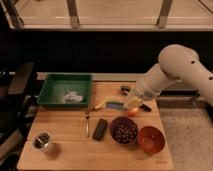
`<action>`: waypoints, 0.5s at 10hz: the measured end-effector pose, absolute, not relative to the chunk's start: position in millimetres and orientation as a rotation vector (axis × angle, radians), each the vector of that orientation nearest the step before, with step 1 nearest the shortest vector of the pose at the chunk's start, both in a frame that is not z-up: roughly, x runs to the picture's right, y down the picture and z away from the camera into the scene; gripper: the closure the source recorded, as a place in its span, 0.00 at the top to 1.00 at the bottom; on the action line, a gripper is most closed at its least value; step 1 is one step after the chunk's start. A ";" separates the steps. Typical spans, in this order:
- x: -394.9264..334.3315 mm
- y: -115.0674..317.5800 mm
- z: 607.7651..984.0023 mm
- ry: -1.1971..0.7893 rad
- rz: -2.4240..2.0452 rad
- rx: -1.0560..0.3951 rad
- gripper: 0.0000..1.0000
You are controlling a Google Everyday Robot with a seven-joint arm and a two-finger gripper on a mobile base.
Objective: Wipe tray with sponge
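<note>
Green tray: sits at 10 o'clock on the wooden table, something pale and crumpled lying inside it.
Sponge: teal block held up in the gripper, well apart from the tray.
Gripper: at 2 o'clock over the table, fingers closed, holding the sponge.
Step in hand: carrying the sponge to the tray, probably.
Doing it well: keep the fingers closed, come down straight over the tray, avoid the yellow utensil on the way.
Clutter: black bar, dark bowl, red bowl, metal cup.
Writing: none readable.
</note>
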State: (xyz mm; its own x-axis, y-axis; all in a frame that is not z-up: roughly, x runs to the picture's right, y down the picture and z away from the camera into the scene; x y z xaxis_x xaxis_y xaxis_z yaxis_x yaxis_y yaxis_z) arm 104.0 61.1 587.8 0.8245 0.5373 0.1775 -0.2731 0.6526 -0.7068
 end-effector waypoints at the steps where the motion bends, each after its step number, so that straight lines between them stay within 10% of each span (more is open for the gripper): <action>1: 97.0 55.2 593.7 -0.409 0.465 -0.723 0.00; 5: 58.5 2.0 642.8 -0.462 0.409 -0.719 0.00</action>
State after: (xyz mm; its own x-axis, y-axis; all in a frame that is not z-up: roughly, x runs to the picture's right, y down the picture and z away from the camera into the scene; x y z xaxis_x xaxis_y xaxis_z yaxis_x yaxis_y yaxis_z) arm 58.5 2.0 642.8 0.8236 0.5046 0.2591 -0.1968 0.6826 -0.7038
